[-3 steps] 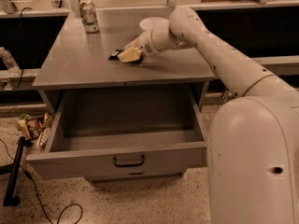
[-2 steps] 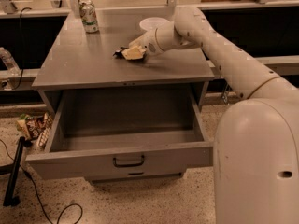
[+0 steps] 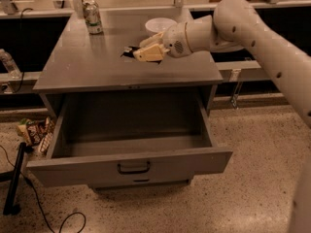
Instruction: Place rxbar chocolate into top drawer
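The rxbar chocolate point(image 3: 127, 51), a small dark bar with a white patch, is held above the grey cabinet top point(image 3: 87, 67) near its middle. My gripper point(image 3: 138, 51) reaches in from the right and is raised above the top, shut on the bar's right end, with the bar's left end sticking out. The top drawer point(image 3: 209, 161) is pulled fully open below, towards the camera. Its inside looks empty. Its front panel carries a dark handle point(image 3: 133, 168).
A drink can point(image 3: 92, 17) stands at the cabinet top's back left. A white bowl point(image 3: 160, 24) sits just behind my gripper. Colourful snack packets point(image 3: 34, 130) lie on the floor to the left of the drawer, beside a black pole and cable point(image 3: 14, 178).
My gripper has stayed at the bar, closing and moving up with it. The bar has been lifted off the cabinet top; the open drawer keeps its place.
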`<state>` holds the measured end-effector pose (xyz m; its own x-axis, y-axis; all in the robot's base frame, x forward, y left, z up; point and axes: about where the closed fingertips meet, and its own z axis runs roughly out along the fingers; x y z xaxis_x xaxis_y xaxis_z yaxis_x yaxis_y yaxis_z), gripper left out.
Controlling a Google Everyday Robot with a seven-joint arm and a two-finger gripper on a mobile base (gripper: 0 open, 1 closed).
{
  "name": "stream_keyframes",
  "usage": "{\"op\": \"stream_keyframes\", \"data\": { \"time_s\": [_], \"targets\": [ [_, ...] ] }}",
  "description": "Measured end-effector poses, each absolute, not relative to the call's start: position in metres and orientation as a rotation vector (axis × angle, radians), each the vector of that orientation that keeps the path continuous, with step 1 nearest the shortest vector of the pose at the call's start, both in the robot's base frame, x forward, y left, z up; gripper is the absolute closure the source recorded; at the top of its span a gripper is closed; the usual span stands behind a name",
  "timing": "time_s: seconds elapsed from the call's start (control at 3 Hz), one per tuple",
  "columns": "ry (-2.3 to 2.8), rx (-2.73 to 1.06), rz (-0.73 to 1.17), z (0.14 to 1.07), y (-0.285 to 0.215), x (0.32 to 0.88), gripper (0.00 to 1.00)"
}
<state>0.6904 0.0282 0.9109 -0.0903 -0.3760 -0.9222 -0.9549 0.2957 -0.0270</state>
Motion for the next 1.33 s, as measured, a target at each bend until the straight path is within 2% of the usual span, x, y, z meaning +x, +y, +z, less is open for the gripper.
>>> {"op": "stream_keyframes", "data": {
  "time_s": [0.67,1.0,1.33],
  "targets": [
    [1.726,-1.214,0.879,0.924,-0.019,0.595,1.0],
    [1.743,-1.22,0.94,0.903,-0.003,0.571,1.0],
    [1.743,-1.221,0.94,0.903,-0.003,0.571,1.0]
  ]
}}
